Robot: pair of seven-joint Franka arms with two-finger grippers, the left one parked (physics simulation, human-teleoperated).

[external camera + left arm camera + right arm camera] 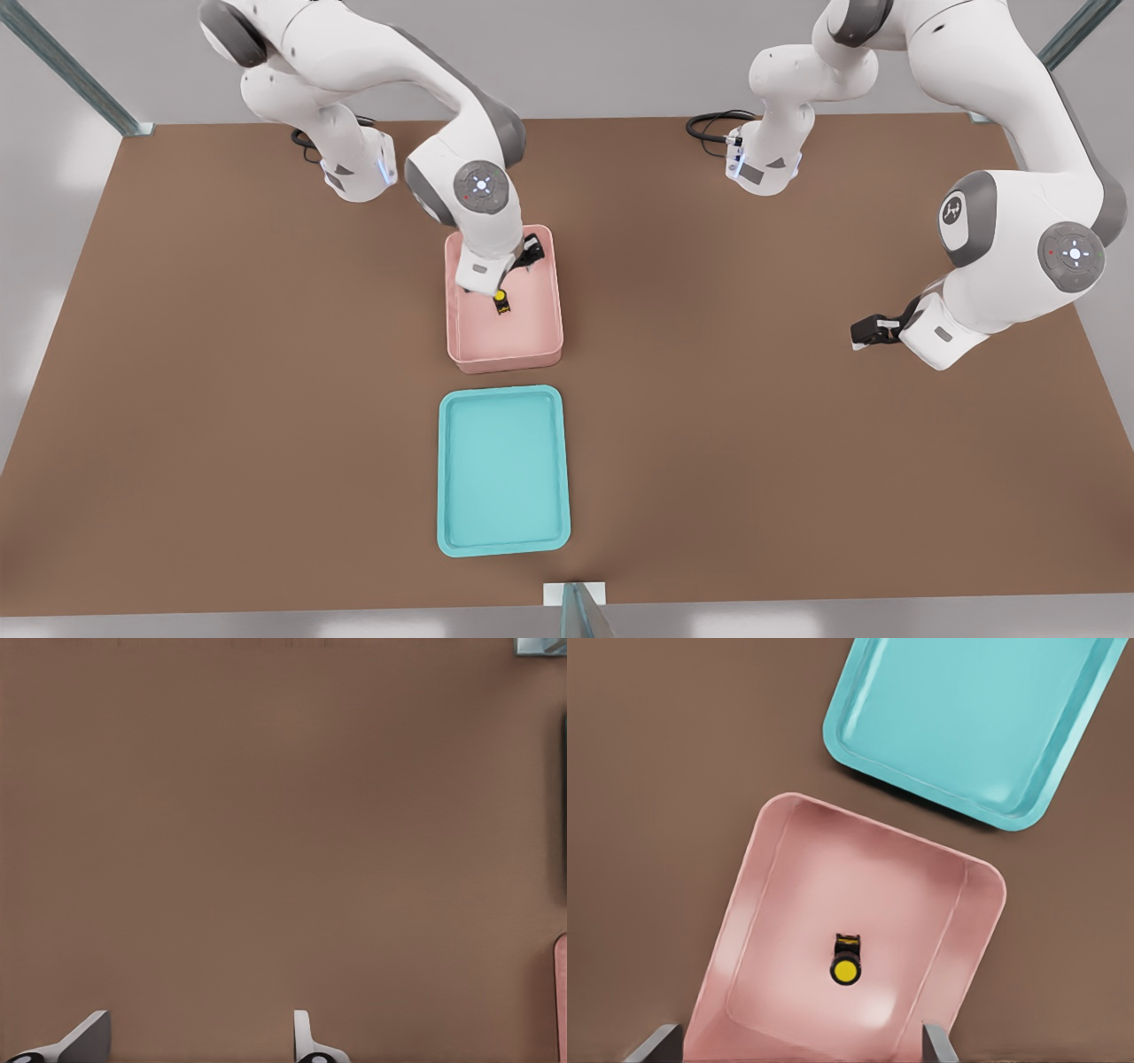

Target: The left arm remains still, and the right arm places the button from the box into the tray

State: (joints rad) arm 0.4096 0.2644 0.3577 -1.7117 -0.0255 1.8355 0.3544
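Observation:
The button [501, 301], a yellow cap on a small black body, lies on the floor of the pink box [505, 359] at the table's middle. My gripper [496, 285] hangs over the box, above the button and apart from it. In the right wrist view the button [846, 967] rests inside the box [766, 895], and my gripper [799, 1045] is open, its fingertips [937, 1043] spread wide with nothing between them. The cyan tray [503, 470] sits just in front of the box, nearer the table's front edge, with nothing in it. The tray [974, 709] also shows beyond the box.
The parked arm [1001, 257] reaches over the table at the front view's right, its black gripper [873, 330] high above the surface. Both arm bases and black cables [713, 124] stand at the back edge. A metal post [576, 607] rises at the front edge.

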